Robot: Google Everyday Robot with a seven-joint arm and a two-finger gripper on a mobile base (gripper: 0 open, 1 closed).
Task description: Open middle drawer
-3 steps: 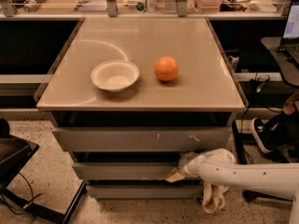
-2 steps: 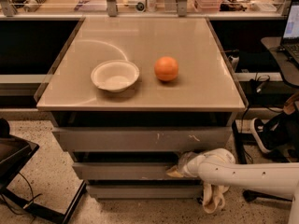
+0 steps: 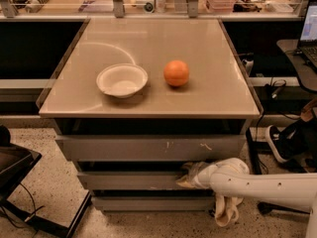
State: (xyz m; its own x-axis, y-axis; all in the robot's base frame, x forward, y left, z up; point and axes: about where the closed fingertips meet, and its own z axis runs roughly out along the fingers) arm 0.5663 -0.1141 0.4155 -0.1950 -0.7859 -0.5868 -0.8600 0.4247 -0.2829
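Note:
The cabinet has three grey drawer fronts stacked under the tabletop. The middle drawer (image 3: 129, 180) is the plain grey front below the wide scratched top front (image 3: 148, 148) and above the narrowest bottom front (image 3: 148, 203). It stands slightly out from the cabinet, with a dark gap above it. My white arm (image 3: 262, 185) reaches in from the right. My gripper (image 3: 186, 175) is at the middle drawer's top right edge, wrapped in pale covering.
On the beige tabletop (image 3: 213, 88) sit a white bowl (image 3: 122, 80) and an orange (image 3: 176, 73). A black chair base (image 3: 15, 177) stands at the left on the floor. A desk with a laptop (image 3: 309, 29) is at the right. A cloth (image 3: 225, 209) hangs under my arm.
My gripper has shifted slightly left along the middle drawer's top edge. The drawer front looks unchanged.

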